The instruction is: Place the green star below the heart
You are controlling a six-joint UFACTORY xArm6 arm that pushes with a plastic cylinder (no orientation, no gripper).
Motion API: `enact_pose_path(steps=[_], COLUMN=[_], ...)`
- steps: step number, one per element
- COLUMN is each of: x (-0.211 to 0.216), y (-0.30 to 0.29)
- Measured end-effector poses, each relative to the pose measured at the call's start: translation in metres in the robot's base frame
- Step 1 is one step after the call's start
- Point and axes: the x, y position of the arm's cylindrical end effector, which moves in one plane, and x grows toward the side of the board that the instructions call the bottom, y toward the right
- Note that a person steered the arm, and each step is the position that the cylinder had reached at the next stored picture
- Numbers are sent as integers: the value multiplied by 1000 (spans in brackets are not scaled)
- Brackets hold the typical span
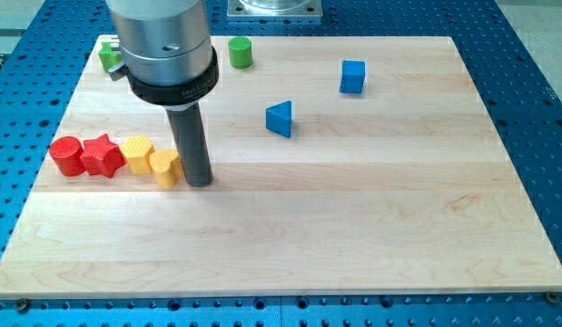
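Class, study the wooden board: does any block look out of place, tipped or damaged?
Nothing looks damaged or spilled. One oddity: a green block at the view's top left sits at the wooden board's very edge, half hidden behind the arm. My tip rests beside the yellow block.

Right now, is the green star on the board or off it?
On the board. The green star sits at the wooden board's top-left corner, partly hidden behind the arm; my tip is by the yellow blocks.
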Motion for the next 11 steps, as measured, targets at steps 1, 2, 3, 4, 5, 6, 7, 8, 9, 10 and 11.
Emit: enact_pose_path(steps=[1, 2, 3, 4, 5, 6, 7, 8, 9, 10, 11], x=[0, -4, -25, -21, -21, -26, -84, -140, -187, -223, -251], y=[-6, -8, -15, 65, 180, 294, 302, 302, 302, 302, 295])
